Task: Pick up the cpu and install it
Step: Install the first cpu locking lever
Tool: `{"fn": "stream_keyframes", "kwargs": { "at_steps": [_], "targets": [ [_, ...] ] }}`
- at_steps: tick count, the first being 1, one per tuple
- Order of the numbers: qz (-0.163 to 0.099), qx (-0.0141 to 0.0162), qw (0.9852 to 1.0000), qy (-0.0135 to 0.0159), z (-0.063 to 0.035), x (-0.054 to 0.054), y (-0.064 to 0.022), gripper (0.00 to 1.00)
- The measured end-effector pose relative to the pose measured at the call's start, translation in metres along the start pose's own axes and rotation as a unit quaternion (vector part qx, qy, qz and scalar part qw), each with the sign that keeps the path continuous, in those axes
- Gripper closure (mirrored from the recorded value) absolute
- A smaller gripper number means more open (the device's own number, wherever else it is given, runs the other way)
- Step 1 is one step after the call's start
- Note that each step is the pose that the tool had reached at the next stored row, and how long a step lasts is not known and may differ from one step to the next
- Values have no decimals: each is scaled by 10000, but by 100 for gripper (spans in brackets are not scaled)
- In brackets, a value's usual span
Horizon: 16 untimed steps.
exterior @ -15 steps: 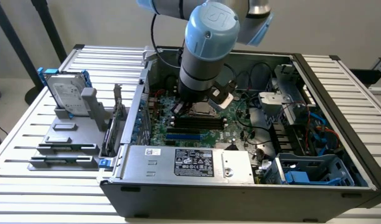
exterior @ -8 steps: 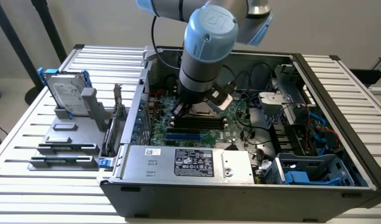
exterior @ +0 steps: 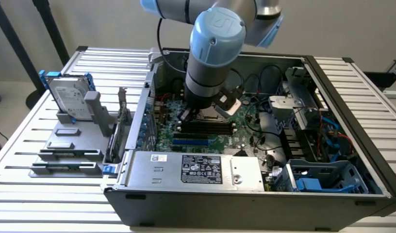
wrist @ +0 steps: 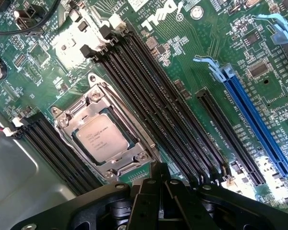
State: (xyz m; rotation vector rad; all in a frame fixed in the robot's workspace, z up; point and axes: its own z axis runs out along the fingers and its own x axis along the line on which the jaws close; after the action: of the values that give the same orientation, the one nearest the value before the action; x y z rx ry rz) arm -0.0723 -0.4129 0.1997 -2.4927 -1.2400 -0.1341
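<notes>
Cpu (wrist: 104,139) in socket, edges under metal frame (wrist: 74,111)

Slatted metal table (exterior: 49,194), pale wall (exterior: 353,24)

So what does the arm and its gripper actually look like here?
The arm has silver-grey tube segments and light-blue joint caps, the nearest cap embossed with a logo. A black cable runs beside it. In the wrist view the gripper is matte black, with bolted plates and round screw heads.
</notes>
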Motion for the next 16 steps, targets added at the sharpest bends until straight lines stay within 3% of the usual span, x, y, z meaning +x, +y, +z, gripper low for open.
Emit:
{"fn": "stream_keyframes", "kwargs": {
  "at_steps": [7,16],
  "targets": [
    [-83,-92,9999,64,32,-24,-13,89],
    [-152,-150,9997,103,61,-53,-39,89]
  ]
}}
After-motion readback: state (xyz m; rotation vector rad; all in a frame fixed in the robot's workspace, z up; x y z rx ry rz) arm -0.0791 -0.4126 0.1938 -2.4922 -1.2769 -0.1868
